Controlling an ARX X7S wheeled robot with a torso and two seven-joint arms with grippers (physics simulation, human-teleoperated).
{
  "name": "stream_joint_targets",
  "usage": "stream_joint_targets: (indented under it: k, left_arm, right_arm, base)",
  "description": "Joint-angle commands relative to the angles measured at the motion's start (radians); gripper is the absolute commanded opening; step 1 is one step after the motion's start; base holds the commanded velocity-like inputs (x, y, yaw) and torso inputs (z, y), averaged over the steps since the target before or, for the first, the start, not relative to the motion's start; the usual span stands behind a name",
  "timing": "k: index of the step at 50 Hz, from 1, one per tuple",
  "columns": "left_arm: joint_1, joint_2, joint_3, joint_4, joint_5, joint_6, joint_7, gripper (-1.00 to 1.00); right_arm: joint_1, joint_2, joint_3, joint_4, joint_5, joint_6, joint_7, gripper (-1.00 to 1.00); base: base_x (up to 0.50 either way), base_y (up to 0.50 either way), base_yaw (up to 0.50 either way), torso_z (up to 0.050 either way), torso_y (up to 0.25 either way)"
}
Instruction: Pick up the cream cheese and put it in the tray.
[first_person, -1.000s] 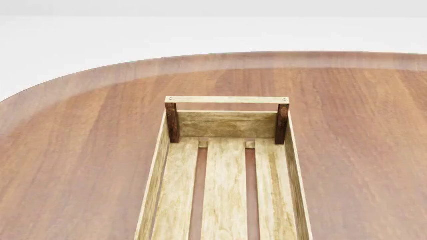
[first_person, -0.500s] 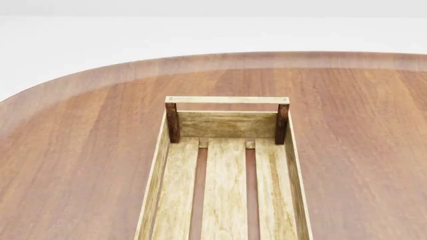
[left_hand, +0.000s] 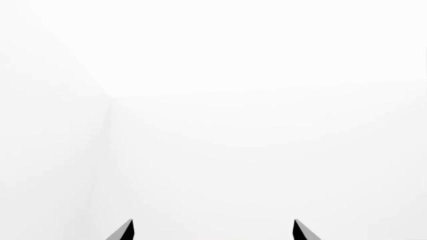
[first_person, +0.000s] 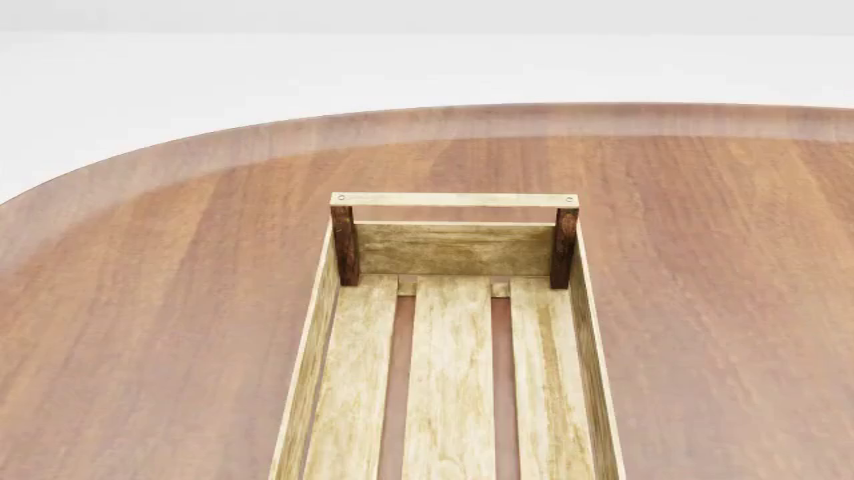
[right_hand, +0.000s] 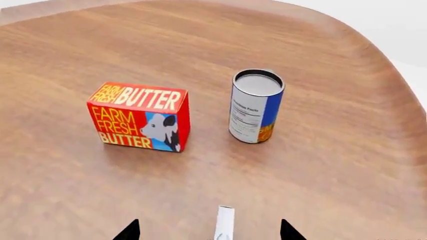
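Since the head view is the same as one second ago, nothing has moved around the tray at the desk's middle, and it holds nothing. The right gripper stands spread over a thin white strip, probably the cream cheese, not yet grasped, with the butter box and can farther toward the desk's rounded edge. The left gripper is spread too, empty.

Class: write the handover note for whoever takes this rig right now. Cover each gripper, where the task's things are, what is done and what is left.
Left gripper: open, holding nothing, facing blank white.
Right gripper: open, above the table, with the cream cheese lying between its fingers, not yet gripped.
Butter box and can stand beyond it, apart.
Tray: nothing in the part that shows.
Done: nothing placed.
Left: grasp the cream cheese, carry it to the tray, release.
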Motion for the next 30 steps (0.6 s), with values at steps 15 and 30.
stream_joint_targets:
  k: [15, 30]
  left_arm:
    - [-0.010, -0.003, 0.016, -0.005, 0.011, -0.011, -0.001, 1.00]
    - [-0.020, -0.003, 0.019, -0.018, 0.021, -0.011, -0.007, 1.00]
  right_arm:
    - [0.018, 0.024, 0.000, 0.105, 0.023, 0.000, -0.033, 1.00]
    - [0.024, 0.022, 0.016, 0.145, 0.024, -0.017, -0.025, 1.00]
  base:
    - [0.00, 0.00, 0.00, 0.000, 0.000]
    - [0.00, 0.00, 0.00, 0.000, 0.000]
